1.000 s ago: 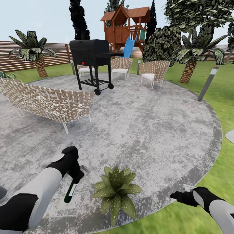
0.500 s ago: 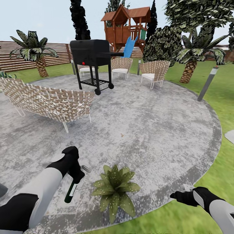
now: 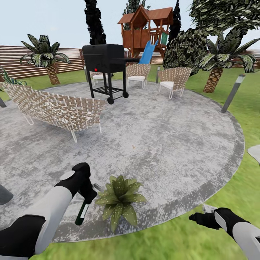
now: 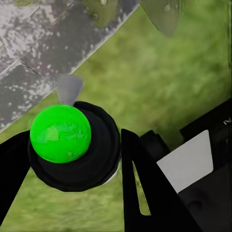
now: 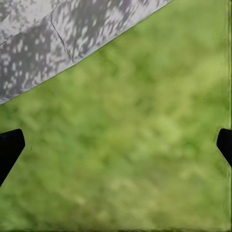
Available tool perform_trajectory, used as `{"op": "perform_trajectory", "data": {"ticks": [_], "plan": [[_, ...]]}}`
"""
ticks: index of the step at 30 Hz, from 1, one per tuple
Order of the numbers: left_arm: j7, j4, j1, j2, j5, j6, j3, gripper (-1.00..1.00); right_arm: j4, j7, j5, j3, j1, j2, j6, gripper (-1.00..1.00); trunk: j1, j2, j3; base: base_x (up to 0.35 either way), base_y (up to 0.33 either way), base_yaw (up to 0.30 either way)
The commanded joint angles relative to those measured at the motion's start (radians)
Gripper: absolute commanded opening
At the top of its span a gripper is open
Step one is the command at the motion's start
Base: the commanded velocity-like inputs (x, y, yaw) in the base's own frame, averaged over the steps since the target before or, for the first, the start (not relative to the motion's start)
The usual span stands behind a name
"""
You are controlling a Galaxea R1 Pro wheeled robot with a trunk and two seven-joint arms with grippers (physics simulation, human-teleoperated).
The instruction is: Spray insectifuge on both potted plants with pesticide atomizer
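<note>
Dark-green atomizer [image 3: 82, 213] at lower left of the head view, hanging bottom-down and slightly tilted from the left gripper [image 3: 86, 190], closed on its upper end. Just right of it, apart by a narrow gap, one potted plant [image 3: 119, 199] near the bottom centre, sitting on the grey patio [image 3: 173, 144] close to the patio's near edge. Seen from the left wrist: black fingers [image 4: 140, 188] either side of a round dark bottle end with a bright green disc [image 4: 60, 133], lawn [image 4: 164, 82] beyond, leaf tips at the top edge. Right gripper [image 3: 202, 216] at lower right, low over grass; from its own wrist, only two dark fingertips [image 5: 9, 150] at opposite edges, spread wide, nothing between. Second plant: cannot be placed with certainty from here.

Judged risks:
- Nozzle apparently not aimed at the rosette; spraying now would likely wet patio or grass, leaving leaves uncovered.
- Bottle hanging beside the leaves; swinging it across could clip them or knock the plant.
- Grip high on a slim bottle; a quick wrist turn might let it twist or slip out.
- Treating one plant as finished too soon, leaving the other unsprayed.
</note>
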Motion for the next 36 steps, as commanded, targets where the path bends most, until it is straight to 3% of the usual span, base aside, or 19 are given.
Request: {"op": "perform_trajectory", "data": {"ticks": [1, 25, 28, 33, 36], "plan": [[-0.01, -0.001, 0.0, -0.002, -0.01, 0.008, -0.003, -1.0, -0.002, 0.004, 0.005, -0.006, 0.0, 0.0, 0.006, 1.0, -0.001, 0.0, -0.001, -0.261, -0.241, 0.0], [-0.009, -0.001, 0.0, -0.014, -0.008, 0.006, -0.004, -1.0, -0.002, 0.002, 0.006, -0.006, 0.0, 0.0, 0.006, 1.0, -0.001, 0.0, -0.001, -0.266, -0.232, 0.0], [-0.007, -0.005, 0.0, -0.026, -0.007, 0.004, -0.005, -1.0, -0.002, 0.002, 0.006, -0.006, 0.0, 0.001, 0.006, 1.0, -0.001, 0.0, -0.001, -0.268, -0.223, 0.0], [-0.004, -0.008, 0.0, -0.074, -0.007, -0.002, -0.008, -1.0, -0.002, 0.003, 0.009, -0.005, 0.0, 0.009, 0.006, 1.0, -0.001, 0.0, -0.001, -0.272, -0.219, 0.0], [-0.003, -0.008, 0.0, -0.106, -0.006, -0.078, -0.009, -1.0, -0.004, 0.003, 0.014, -0.003, 0.0, 0.012, 0.006, 1.0, -0.001, 0.0, -0.001, -0.273, -0.218, 0.0]]}}
